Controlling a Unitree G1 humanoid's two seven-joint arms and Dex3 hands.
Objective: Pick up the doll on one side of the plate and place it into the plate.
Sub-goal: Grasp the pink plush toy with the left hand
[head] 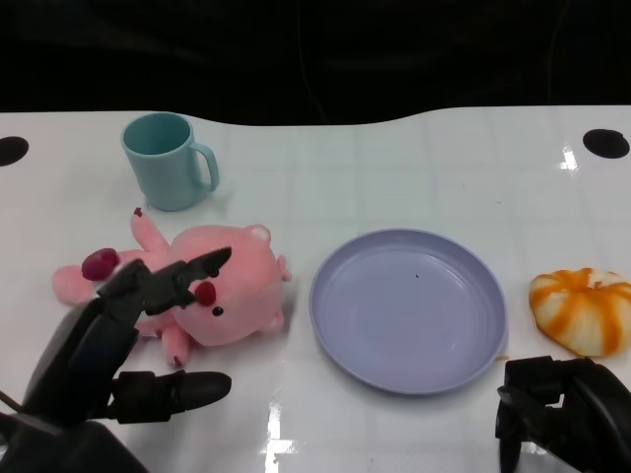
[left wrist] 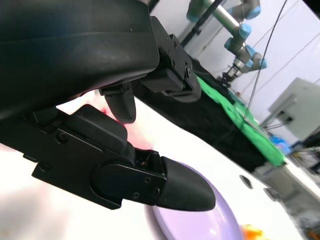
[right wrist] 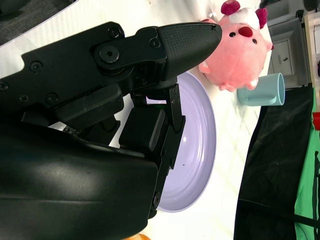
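While doll (head: 222,291) lies beside it, plate (head: 409,310) holds nothing.

Teal mug (head: 170,160) upright — far left, orange-white pumpkin toy (head: 582,310) right

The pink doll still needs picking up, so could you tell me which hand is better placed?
Left: the left hand hovers open over the doll; the right hand sits beyond the plate.

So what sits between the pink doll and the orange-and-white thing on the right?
The purple plate, empty, lies between the pink doll and the orange-and-white thing, touching neither. The head view shows it.
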